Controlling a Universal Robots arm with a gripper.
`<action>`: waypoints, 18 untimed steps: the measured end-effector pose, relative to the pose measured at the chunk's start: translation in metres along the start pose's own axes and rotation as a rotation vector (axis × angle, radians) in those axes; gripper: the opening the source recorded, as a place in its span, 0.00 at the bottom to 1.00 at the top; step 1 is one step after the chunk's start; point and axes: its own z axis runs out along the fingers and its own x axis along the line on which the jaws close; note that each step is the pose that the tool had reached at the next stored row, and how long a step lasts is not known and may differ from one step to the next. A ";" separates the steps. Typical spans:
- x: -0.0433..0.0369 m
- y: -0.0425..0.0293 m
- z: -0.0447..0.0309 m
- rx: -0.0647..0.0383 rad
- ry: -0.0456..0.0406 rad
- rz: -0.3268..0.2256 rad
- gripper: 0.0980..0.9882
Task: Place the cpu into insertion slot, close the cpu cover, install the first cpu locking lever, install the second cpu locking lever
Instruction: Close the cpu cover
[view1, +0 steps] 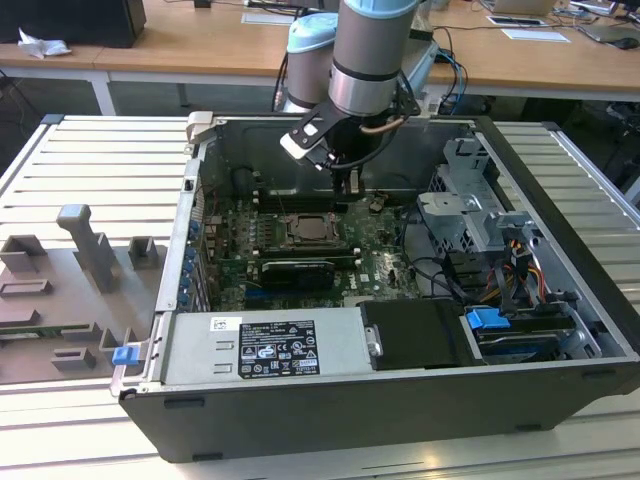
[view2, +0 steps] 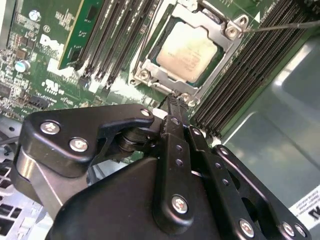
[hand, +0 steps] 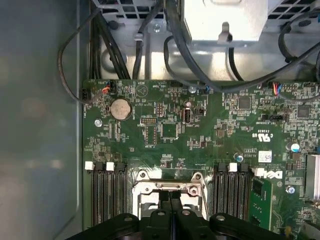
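One robot arm (view1: 365, 50), one gripper (view2: 172, 101). One open computer case (view1: 560, 300), one green motherboard (hand: 165, 130). One cpu (view2: 187, 52), one cpu cover (view2: 220, 24) framing it. Black memory slots (hand: 107, 195) – two banks. One coin cell (hand: 120, 109). Blue plastic parts (view1: 485, 320) – two. One grey fixture tray (view1: 60, 300).

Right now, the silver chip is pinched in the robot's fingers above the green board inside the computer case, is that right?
Not quite. The cpu is not in the fingers: it lies in the insertion slot on the green board, framed by the cpu cover, as the second wrist view shows. The gripper sits shut at the socket's edge, holding nothing.
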 end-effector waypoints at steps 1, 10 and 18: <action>0.0000 -0.0014 0.0015 0.000 0.0000 0.000 0.01; -0.0001 -0.0208 0.0066 0.000 -0.0001 -0.002 0.01; 0.0000 -0.0364 0.0074 0.000 0.0001 -0.003 0.01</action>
